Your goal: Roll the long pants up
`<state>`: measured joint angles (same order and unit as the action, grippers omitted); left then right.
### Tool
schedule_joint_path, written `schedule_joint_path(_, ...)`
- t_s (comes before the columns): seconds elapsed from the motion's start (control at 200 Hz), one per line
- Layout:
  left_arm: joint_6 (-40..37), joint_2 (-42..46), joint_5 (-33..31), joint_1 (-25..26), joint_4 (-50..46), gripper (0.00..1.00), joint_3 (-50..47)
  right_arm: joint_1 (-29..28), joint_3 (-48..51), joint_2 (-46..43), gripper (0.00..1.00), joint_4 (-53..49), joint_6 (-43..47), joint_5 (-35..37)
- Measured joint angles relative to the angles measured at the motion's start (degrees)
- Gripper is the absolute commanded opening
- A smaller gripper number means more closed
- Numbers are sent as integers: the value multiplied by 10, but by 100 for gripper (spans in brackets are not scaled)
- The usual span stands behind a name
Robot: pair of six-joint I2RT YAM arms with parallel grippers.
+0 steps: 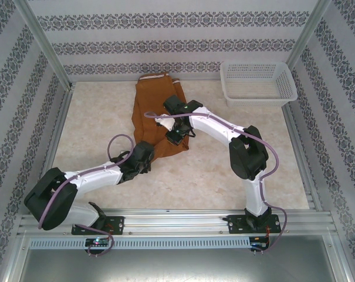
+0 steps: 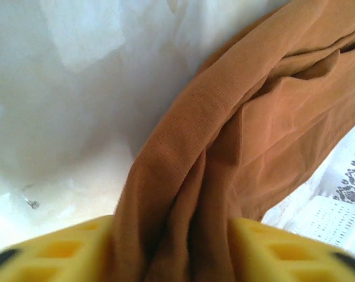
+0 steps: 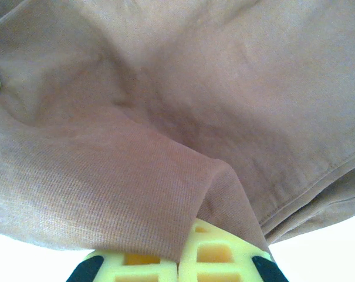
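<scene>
Left gripper (image 2: pixel 171 249): my yellow pads are closing on a bunched fold of the long pants (image 2: pixel 253 117), with cloth touching both. Right gripper (image 3: pixel 178 261): pads pressed together, pinching a ridge of the same cloth. Left arm lies low, reaching forward to the near hem. Right arm bends inward over the middle. Pants lie spread at the far centre of the table (image 1: pixel 236 170).

Overhead: bright, even.
Left wrist: pale marbled tabletop (image 2: pixel 66 111) overexposed.
Right wrist: rust-brown cloth trousers (image 3: pixel 165 117) dim, soft.
</scene>
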<state>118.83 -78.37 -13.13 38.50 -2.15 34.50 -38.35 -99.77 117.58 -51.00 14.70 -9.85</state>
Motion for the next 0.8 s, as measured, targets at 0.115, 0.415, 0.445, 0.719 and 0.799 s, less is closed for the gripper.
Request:
schedule_joint_path(0.115,-18,-7,-6,-15,-22,0,22,0,2,0,0,0,0,3)
schedule_joint_path(0.415,-64,-70,-24,-50,-56,2,104,21,6,-1,68,3,-7,17)
schedule_joint_path(0.445,-68,-81,-23,-54,-56,2,110,23,6,-2,80,0,-10,19)
schedule_joint_path(0.719,-94,-150,-3,-87,-61,4,152,28,96,-139,19,10,-47,28)
schedule_joint_path(0.799,-98,-161,9,-97,-61,4,160,28,110,-186,0,20,-61,12)
